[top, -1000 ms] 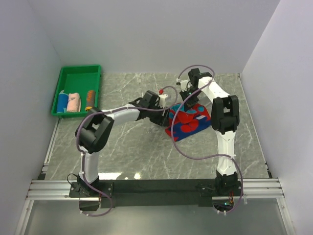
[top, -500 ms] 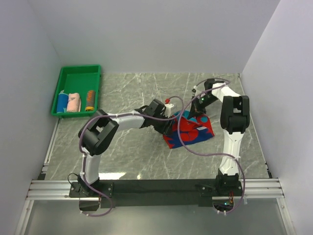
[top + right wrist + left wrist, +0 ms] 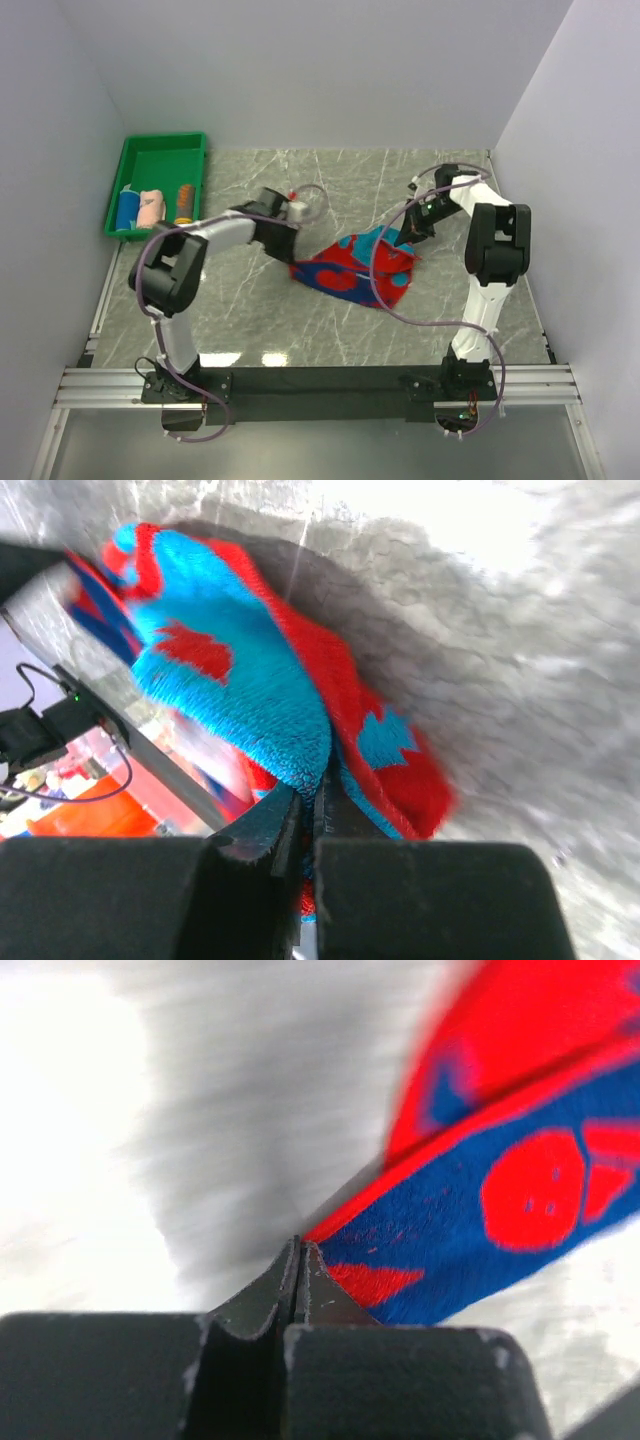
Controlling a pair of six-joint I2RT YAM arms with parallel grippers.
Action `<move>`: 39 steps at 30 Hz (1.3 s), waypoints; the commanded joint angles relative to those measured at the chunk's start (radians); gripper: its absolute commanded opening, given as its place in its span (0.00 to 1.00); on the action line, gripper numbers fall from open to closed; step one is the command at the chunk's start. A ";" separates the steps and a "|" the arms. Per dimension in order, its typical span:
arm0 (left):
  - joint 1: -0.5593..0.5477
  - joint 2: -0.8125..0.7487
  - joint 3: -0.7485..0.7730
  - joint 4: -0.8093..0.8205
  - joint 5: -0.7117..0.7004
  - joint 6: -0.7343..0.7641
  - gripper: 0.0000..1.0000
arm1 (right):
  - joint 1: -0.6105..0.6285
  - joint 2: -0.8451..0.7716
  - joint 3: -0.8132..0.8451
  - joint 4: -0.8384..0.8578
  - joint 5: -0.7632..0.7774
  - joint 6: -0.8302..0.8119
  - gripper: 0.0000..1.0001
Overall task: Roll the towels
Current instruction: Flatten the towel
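Gripping patterned towel [image 3: 352, 273], opposite ends, both jaws

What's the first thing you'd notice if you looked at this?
The bright red-and-blue towel in the middle of the table, pinched at one end by the left hand and at the other by the right hand. After that, the green tray at the far left, with three rolled towels lined up at its near end.
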 commanded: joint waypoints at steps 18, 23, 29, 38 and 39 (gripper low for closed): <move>0.416 -0.215 -0.079 -0.081 -0.054 0.482 0.00 | -0.025 -0.111 -0.208 -0.029 0.099 -0.078 0.00; 0.448 -0.191 -0.101 -0.012 -0.156 0.502 0.00 | -0.025 -0.138 -0.142 0.057 0.183 -0.026 0.14; 0.498 -0.149 0.056 -0.165 0.005 0.513 0.21 | -0.031 -0.137 -0.066 -0.001 0.234 -0.070 0.56; 0.457 -0.327 0.079 -0.191 0.313 0.354 0.49 | 0.001 -0.432 -0.169 -0.007 0.268 -0.131 0.55; 0.448 -0.341 0.067 -0.185 0.327 0.350 0.49 | 0.030 -0.450 -0.180 -0.013 0.286 -0.142 0.53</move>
